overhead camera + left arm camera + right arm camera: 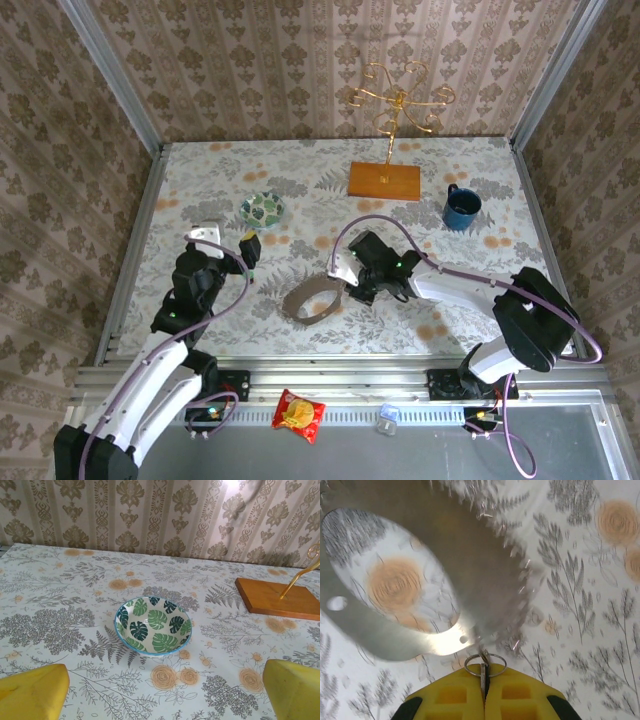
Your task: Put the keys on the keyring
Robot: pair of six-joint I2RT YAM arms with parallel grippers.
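Right gripper (484,682) pinched shut on the keys (483,672), small wire ring (485,664) seen just past its fingertips, metal loop hanging directly ahead, left gripper (164,695) spread wide, patterned bowl (152,630) framed ahead between its fingers

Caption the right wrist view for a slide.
Yellow right gripper pinches a small silver wire ring beside the stiff grey-brown metal band, above floral tablecloth.

We log small ceramic bowl (152,625): green leaves on white, blue rim; table cover (60,580): grey ferns, orange roses; stiff metal loop (300,298): grey-brown; thin metal key (483,675): silver
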